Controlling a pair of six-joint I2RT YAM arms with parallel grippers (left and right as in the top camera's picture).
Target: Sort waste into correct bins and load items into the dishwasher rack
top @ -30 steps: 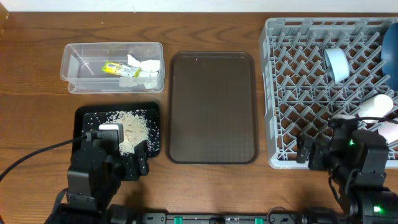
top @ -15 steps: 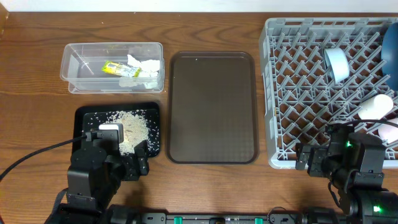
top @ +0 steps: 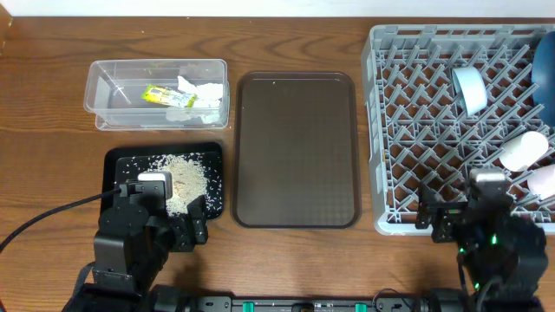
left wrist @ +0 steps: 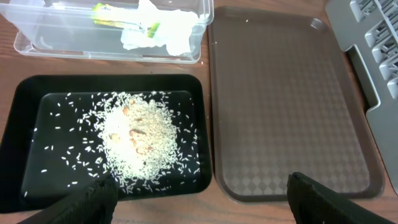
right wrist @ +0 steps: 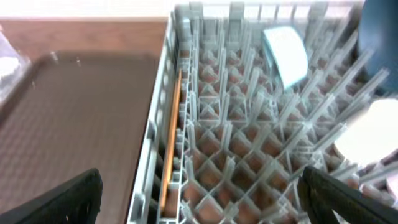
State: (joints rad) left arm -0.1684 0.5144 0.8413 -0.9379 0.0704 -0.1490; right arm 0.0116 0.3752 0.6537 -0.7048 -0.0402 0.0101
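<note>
The clear tub point(top: 108, 95) holds the crumpled white napkin point(top: 202, 92) and the yellow-green wrapper point(top: 159, 94); both also show in the left wrist view point(left wrist: 163, 31). The black tray point(top: 117, 173) holds a heap of rice point(top: 185, 177). The grey rack point(top: 378, 130) holds the pale-blue bowl point(top: 469, 89), dark-blue plate point(top: 546, 65), cream cup point(top: 525, 149) and pink cup point(top: 543, 182). The chopsticks point(right wrist: 171, 137) lie along its left wall. My left gripper point(left wrist: 202, 202) is open and empty at the black tray's near edge. My right gripper point(right wrist: 202, 199) is open and empty over the rack's near left corner.
A large brown serving tray point(top: 297, 149) lies between the black tray and the rack, with nothing on it. The rack's upright pegs stand close under my right gripper. The table's front edge lies just behind both arms.
My right arm has risen a little. The left arm and all objects have not moved.
</note>
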